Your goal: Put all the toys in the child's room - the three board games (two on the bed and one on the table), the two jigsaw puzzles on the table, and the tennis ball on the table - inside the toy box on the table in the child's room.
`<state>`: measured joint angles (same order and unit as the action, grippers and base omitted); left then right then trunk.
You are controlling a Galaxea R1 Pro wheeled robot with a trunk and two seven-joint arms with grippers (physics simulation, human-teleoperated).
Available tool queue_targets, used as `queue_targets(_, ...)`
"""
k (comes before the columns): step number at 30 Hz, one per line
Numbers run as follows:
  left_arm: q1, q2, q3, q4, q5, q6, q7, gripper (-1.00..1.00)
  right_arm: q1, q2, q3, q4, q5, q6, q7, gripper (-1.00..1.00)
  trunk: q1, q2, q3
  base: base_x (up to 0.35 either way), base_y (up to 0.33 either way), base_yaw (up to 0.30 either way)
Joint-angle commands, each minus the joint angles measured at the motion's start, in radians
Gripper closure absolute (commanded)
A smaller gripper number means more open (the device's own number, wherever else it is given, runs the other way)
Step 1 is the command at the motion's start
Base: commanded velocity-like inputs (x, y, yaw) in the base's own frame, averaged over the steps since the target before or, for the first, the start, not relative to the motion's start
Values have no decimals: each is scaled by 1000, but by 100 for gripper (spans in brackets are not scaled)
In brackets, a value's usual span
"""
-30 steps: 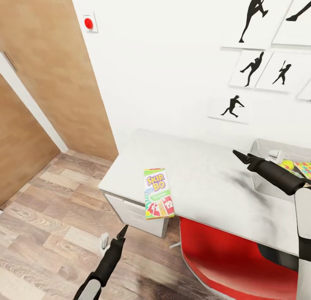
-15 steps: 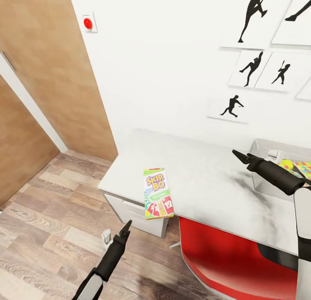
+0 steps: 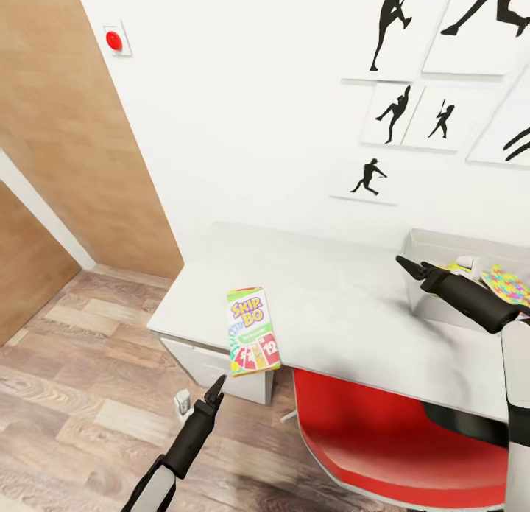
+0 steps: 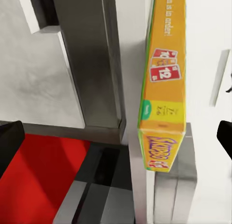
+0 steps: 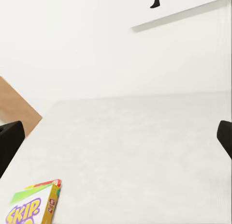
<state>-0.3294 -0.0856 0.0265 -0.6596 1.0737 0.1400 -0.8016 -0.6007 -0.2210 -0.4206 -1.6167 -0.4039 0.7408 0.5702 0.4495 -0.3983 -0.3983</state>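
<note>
The Skip-Bo board game [image 3: 250, 331] lies flat on the white table [image 3: 346, 306], its near end jutting over the front-left edge. My left gripper [image 3: 216, 389] hangs open just below that overhanging end. In the left wrist view, the box's orange side [image 4: 162, 88] runs between the spread fingers [image 4: 9, 141]. My right gripper [image 3: 409, 265] is open above the table, just left of the clear toy box [image 3: 442, 245], which holds a colourful jigsaw puzzle [image 3: 506, 285]. The right wrist view catches the game's corner [image 5: 34, 207].
A red chair [image 3: 397, 438] is tucked under the table to the right of my left arm. A white drawer unit [image 3: 213, 368] sits below the table's left end. A wooden door and wall panel [image 3: 96, 144] stand to the left, with wood floor [image 3: 73, 394] below.
The head camera has turned, sliding the whole scene left and slightly down. My left gripper rose a little toward the table edge. The game and right gripper stay put.
</note>
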Motion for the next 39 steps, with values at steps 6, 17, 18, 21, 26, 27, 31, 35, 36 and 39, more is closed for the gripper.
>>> queue_targets(6,-38,0,4,6,-23,30,1,-100,-1,0,-1,0,-3,6,3,-100,1,-2,-2,0,0,-64)
queue_targets(17,-80,0,5,35,-40,50,2,-100,-1,-1,-1,0,-3,6,5,-100,1,-2,-2,0,0,-68)
queue_targets(18,-80,0,5,35,-40,50,0,-100,-1,-1,-1,0,-3,6,4,-100,1,-2,-2,0,0,-240)
queue_targets(21,-80,0,5,35,-39,51,-2,-100,-1,-1,-1,0,-3,6,5,-100,1,-2,-2,0,0,-119)
queue_targets(26,-82,6,6,34,-36,54,-4,-100,-1,-1,0,0,-3,6,5,-100,1,-2,-2,0,0,-24)
queue_targets(27,-83,7,5,34,-36,54,-3,-100,-1,-1,0,0,-3,6,5,-100,1,-2,-2,0,0,-7)
queue_targets(31,-99,7,5,34,-36,55,-2,-100,-1,-1,0,0,-3,5,5,-100,1,-2,-2,0,0,-3)
queue_targets(35,-105,7,4,35,-38,55,1,-100,-1,0,0,0,-3,5,5,-100,1,-2,-2,0,0,-1)
queue_targets(36,-106,7,4,35,-38,55,2,-100,-1,0,0,0,-3,5,5,-100,1,-2,-2,0,0,-6)
queue_targets(39,-108,7,4,37,-38,55,4,-100,-1,-1,0,0,-3,5,5,-100,1,-2,-2,0,0,-80)
